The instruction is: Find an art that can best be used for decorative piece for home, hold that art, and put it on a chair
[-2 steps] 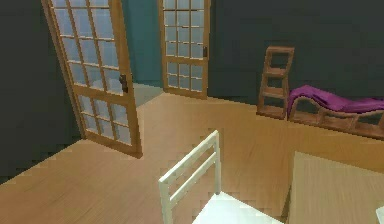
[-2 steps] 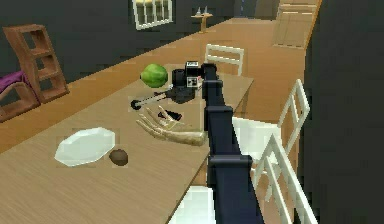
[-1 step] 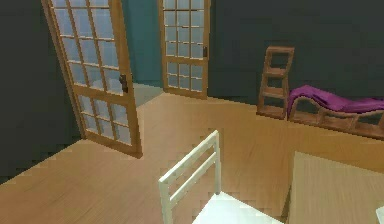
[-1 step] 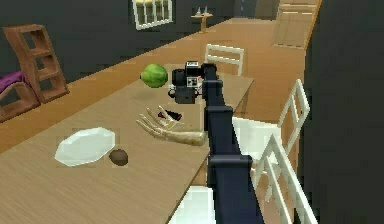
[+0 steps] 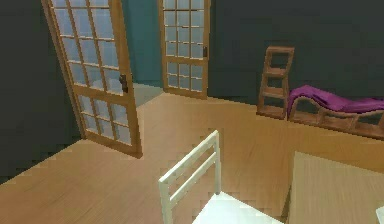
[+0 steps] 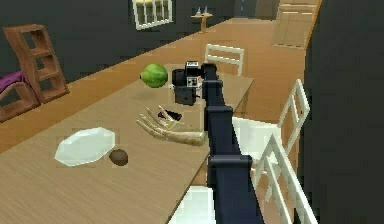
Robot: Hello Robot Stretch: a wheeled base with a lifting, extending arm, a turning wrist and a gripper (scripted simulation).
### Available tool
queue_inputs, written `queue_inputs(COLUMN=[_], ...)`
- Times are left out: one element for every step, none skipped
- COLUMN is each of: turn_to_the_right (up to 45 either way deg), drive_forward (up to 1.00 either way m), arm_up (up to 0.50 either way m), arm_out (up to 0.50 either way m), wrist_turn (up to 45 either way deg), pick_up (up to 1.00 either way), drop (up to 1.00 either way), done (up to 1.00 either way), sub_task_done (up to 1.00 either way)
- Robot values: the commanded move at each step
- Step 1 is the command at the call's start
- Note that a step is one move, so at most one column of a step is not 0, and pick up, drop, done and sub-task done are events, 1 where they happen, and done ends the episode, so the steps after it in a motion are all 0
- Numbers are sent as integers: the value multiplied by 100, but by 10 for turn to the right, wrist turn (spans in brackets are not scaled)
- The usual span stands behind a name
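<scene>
A tan hand-shaped sculpture (image 6: 168,126) lies on the wooden table (image 6: 60,185) in the arm side view, just left of the dark arm bar. The gripper (image 6: 183,93) stands at the arm's far end, a little beyond the sculpture, with a green round thing (image 6: 154,74) on the table to its left. I cannot tell whether the gripper holds anything. White chairs stand along the table's right side (image 6: 290,110) and at its far end (image 6: 225,57). Another white chair (image 5: 195,185) shows at the forward view's bottom, beside the table corner (image 5: 335,190).
A white plate (image 6: 85,146) and a small brown lump (image 6: 119,157) lie on the table's near part. Glass-paned wooden doors (image 5: 95,70) stand ahead on the left. A wooden shelf (image 5: 275,82) and a low rack with purple cloth (image 5: 335,103) line the dark wall. Bare wood floor lies between.
</scene>
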Motion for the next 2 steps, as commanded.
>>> queue_inputs(turn_to_the_right=[0,0], drive_forward=[0,0], arm_up=[-30,0], arm_out=[0,0], wrist_turn=[0,0], pick_up=[0,100], drop=[0,0], done=[0,0], sub_task_done=[0,0])
